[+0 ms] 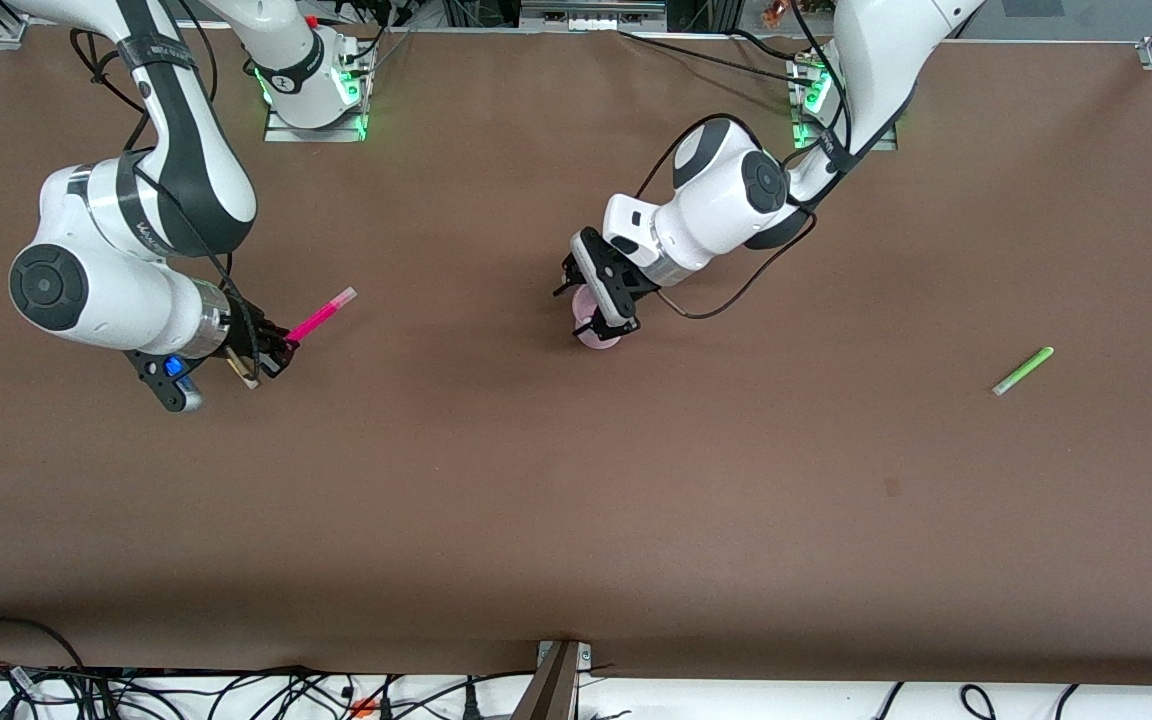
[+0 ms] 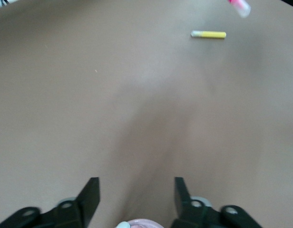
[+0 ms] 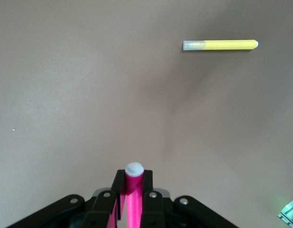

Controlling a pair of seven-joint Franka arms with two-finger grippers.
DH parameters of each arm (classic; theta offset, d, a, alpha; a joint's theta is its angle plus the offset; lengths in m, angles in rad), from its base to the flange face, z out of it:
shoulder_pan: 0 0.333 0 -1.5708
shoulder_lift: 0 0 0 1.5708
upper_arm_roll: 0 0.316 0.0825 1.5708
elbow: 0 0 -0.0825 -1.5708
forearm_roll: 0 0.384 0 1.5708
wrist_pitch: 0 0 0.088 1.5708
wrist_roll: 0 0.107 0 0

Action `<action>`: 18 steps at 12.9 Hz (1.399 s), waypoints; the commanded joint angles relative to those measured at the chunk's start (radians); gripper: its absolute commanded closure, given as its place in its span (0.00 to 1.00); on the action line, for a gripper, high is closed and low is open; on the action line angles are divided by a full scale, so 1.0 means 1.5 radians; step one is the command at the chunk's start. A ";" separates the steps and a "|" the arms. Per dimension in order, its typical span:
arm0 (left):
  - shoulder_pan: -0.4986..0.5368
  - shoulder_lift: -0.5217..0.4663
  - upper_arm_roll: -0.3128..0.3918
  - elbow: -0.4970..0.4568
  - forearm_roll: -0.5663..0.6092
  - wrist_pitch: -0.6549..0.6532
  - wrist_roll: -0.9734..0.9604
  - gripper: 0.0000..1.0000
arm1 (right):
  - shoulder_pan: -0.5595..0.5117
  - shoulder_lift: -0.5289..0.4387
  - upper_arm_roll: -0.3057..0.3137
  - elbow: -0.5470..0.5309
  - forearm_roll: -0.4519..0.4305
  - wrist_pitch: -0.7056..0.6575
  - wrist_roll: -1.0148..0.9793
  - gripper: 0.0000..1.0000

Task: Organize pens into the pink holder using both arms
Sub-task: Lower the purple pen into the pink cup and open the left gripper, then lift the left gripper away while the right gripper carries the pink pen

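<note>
Pens are only partly sorted: the left gripper (image 1: 604, 322), fingers spread, hovers over the pink holder (image 1: 596, 338) mid-worktop, the right gripper (image 1: 281, 350) clamps the magenta pen (image 1: 321, 316), while yellow pen (image 3: 220, 45) and green pen (image 1: 1022, 371) lie loose.

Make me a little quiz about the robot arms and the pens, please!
1. True or false: the right gripper is shut on the magenta pen.
2. What is the left gripper over? A) the pink holder B) the light green pen C) the yellow pen
3. Fill in: the left gripper's fingers stand ____.

Key:
1. True.
2. A; the holder's rim shows between the fingers in the left wrist view.
3. Open.
</note>
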 commanded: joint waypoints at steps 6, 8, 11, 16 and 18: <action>0.183 -0.178 0.006 -0.015 0.024 -0.396 -0.166 0.00 | 0.150 0.010 0.002 0.155 -0.024 -0.114 0.256 1.00; 0.234 -0.178 0.008 0.019 0.154 -0.490 -0.234 0.00 | 0.213 0.013 0.001 0.161 -0.046 -0.105 0.335 1.00; 0.245 -0.178 0.008 0.090 0.323 -0.659 -0.390 0.00 | 0.302 0.079 0.001 0.234 -0.136 -0.109 0.423 1.00; 0.297 -0.176 0.011 0.234 0.371 -0.842 -0.504 0.00 | 0.423 0.228 -0.006 0.390 -0.263 -0.098 0.567 1.00; 0.337 -0.178 0.008 0.266 0.369 -0.861 -0.498 0.00 | 0.452 0.256 -0.006 0.393 -0.318 -0.091 0.607 1.00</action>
